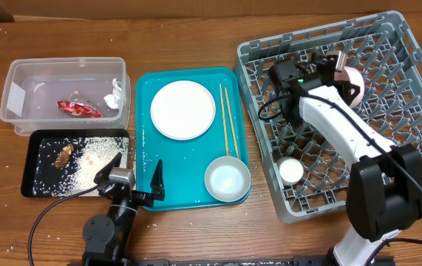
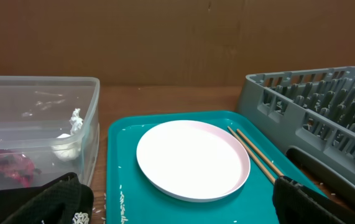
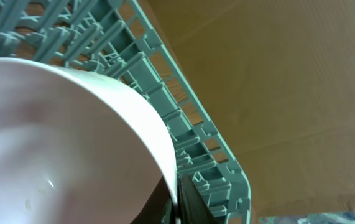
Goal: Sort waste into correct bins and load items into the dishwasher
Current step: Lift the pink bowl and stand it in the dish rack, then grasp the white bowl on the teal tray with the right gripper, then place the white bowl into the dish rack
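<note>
My right gripper (image 1: 346,76) is shut on the rim of the smaller pink dish (image 1: 354,83) and holds it tilted over the far part of the grey dish rack (image 1: 410,159). In the right wrist view the dish (image 3: 59,143) fills the left, pinched between the fingers (image 3: 177,202). A small white cup (image 1: 292,171) sits in the rack's near left corner. My left gripper (image 1: 133,181) is open and empty at the teal tray's front left corner. The pink plate (image 1: 182,109), two chopsticks (image 1: 227,122) and the grey bowl (image 1: 227,179) lie on that tray.
The clear tub (image 1: 18,70) holds the red wrapper (image 1: 77,108) and the paper wad (image 1: 114,96). The black tray (image 1: 32,148) holds brown scraps (image 1: 63,154) and rice. Loose rice lies on the teal tray (image 1: 144,140) at its left edge.
</note>
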